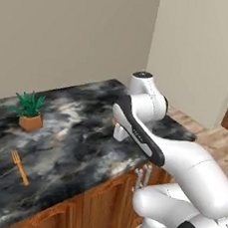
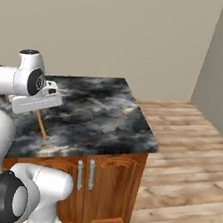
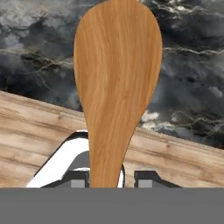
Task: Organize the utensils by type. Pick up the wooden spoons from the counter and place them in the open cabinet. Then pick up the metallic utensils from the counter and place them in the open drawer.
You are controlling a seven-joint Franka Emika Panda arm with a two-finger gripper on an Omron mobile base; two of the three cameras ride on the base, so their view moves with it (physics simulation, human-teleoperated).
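My tool [image 3: 107,177] is clamped on the oval-bowled orange-brown wooden spoon [image 3: 117,83], its long axis running straight out from the fingers over the black marble bench [image 1: 77,142].

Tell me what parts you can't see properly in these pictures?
- Claw: in the left base view the arm hides it.
- Claw's grip: in the hand view the wooden spoon rises between the fingertips, but the bottom edge cuts off the contact.
- Wooden fork: too small in the left base view to count tines.

The wooden spoon [image 3: 116,87] handle's lower end is hidden between the jaws.
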